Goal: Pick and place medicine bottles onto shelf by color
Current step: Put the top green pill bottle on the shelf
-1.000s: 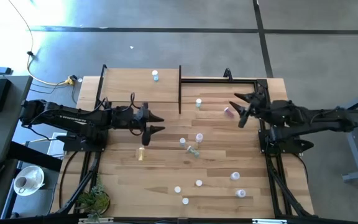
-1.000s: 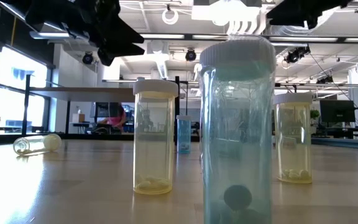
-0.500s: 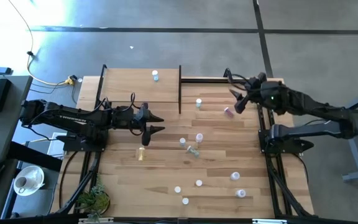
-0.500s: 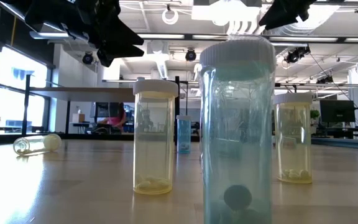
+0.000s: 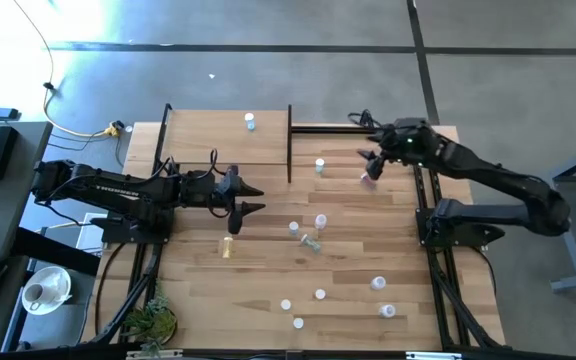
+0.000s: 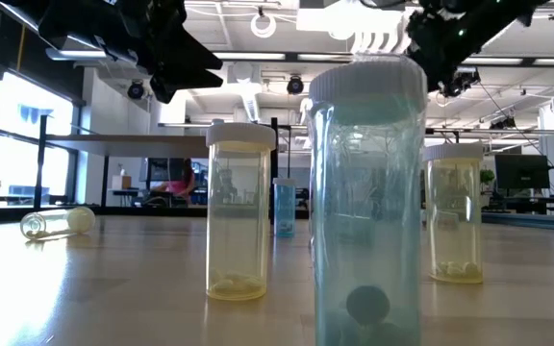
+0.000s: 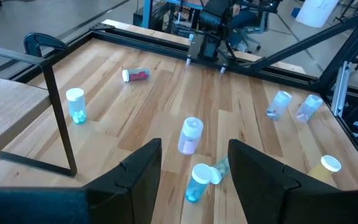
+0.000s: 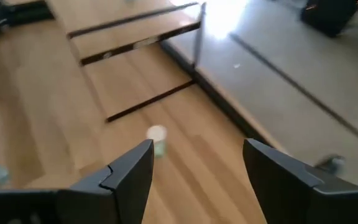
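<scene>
Medicine bottles [image 5: 320, 220] lie scattered over the wood-plank worktop [image 5: 368, 250]: several at its centre, more toward the near edge, one pink bottle [image 5: 367, 181] on its side near the far right corner. One blue bottle [image 5: 250, 122] already stands on the shelf [image 5: 198, 140], which occupies the far left corner of the worktop. The right gripper [image 5: 367, 160] hangs over the far right area, just beside the toppled pink bottle, with its fingers spread apart and nothing between them. The left gripper [image 5: 251, 198] waits near the shelf's near edge, its jaws likewise apart and empty. Handling judgement: each bottle appears to be thin, rigid plastic, nearly empty and therefore light; the smooth round wall is likely slippery and will roll or tip if pushed off-centre. Take hold across the cylindrical body below the cap, with the fingers square to the axis. A lying bottle should be gripped at mid-length, approached from above. Moderate closing force should suffice.
</scene>
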`<state>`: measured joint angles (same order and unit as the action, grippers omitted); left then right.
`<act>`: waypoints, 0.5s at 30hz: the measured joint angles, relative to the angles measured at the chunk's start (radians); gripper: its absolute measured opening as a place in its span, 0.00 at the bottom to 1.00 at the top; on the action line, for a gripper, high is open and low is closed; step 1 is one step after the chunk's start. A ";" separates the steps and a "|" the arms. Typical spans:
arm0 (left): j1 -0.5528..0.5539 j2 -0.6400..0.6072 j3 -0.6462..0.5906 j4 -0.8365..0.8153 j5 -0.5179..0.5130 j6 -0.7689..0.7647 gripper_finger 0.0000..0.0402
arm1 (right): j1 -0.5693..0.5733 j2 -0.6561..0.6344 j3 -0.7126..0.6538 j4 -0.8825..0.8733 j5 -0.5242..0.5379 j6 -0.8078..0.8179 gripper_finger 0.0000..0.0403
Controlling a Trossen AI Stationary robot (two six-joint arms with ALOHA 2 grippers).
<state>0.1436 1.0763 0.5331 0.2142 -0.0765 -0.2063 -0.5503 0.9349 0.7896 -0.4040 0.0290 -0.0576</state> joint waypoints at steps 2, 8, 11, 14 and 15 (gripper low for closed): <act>0.000 0.000 0.000 0.000 0.000 0.000 0.44 | 0.000 0.043 -0.023 0.053 -0.047 -0.019 0.58; 0.000 0.000 0.000 0.000 0.000 0.000 0.44 | 0.001 0.199 -0.054 0.168 -0.141 -0.112 0.58; 0.000 0.000 0.000 0.000 0.000 0.000 0.44 | 0.001 0.280 -0.054 0.231 -0.156 -0.142 0.58; 0.000 0.000 0.000 0.000 0.000 0.000 0.44 | 0.001 0.352 -0.054 0.294 -0.157 -0.169 0.58; 0.000 0.000 0.000 0.000 0.000 0.000 0.44 | 0.001 0.371 -0.054 0.311 -0.158 -0.181 0.58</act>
<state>0.1436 1.0763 0.5335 0.2146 -0.0769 -0.2062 -0.5490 1.3062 0.7353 -0.0930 -0.1286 -0.2382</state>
